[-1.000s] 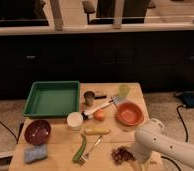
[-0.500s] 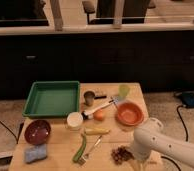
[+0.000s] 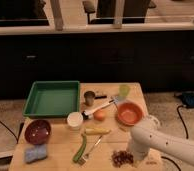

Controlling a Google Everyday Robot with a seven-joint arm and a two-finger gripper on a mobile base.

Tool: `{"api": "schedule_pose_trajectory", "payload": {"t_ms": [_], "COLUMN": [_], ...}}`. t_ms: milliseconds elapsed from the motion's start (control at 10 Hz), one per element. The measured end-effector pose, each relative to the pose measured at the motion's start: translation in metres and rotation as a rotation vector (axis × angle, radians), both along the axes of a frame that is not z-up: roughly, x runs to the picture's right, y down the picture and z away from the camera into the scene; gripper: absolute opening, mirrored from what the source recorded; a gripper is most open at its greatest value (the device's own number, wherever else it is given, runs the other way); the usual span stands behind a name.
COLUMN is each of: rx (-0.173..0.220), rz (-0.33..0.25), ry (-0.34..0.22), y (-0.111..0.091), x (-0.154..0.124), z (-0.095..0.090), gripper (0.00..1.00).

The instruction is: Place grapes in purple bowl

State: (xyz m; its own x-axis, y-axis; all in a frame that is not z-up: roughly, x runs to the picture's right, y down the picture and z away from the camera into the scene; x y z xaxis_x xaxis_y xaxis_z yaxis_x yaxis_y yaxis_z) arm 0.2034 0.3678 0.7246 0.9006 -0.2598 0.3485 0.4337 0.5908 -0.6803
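Camera view shows us a pale wooden worktop (image 3: 55,162) with a smooth, flat surface, crowded with small items. The grapes (image 3: 122,158) lie on its front edge, right of the middle: a small, flat, knobbly cluster of tiny round dark reddish beads. The purple bowl (image 3: 37,131) sits well apart from them on the left side, round and glossy, dark maroon with a redder inside.

Behind that bowl we see a rectangular green tray (image 3: 52,98) of plain plastic with raised walls. A soft, nubby blue cloth (image 3: 34,154) lies in front of the bowl. Near the middle stand a white cup (image 3: 75,120) and a round orange fruit (image 3: 99,115), with a small metal cup (image 3: 90,97) behind them. To the right sits a brighter orange bowl (image 3: 129,113), and a translucent yellow-green cup (image 3: 124,90) stands behind it.

A smooth white arm (image 3: 170,147) reaches in from the lower right, its rounded casing bent down towards the worktop. The gripper (image 3: 133,151) is low, just beside the grapes on their right; whether it is open or closed we cannot tell.
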Motion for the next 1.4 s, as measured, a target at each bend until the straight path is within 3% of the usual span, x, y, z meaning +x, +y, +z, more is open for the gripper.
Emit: {"api": "schedule_pose_trajectory", "payload": {"t_ms": [200,700,1400], "rx": [-0.031,-0.026,0.068], "rz": [-0.012,-0.011,0.034], "ry": [0.014,0.02,0.014], "y": [-0.001,-0.003,-0.057], "x": [-0.001,0.001,0.016], "z": [0.01,0.014,-0.022], "gripper": [0.0,0.0,0.0]}}
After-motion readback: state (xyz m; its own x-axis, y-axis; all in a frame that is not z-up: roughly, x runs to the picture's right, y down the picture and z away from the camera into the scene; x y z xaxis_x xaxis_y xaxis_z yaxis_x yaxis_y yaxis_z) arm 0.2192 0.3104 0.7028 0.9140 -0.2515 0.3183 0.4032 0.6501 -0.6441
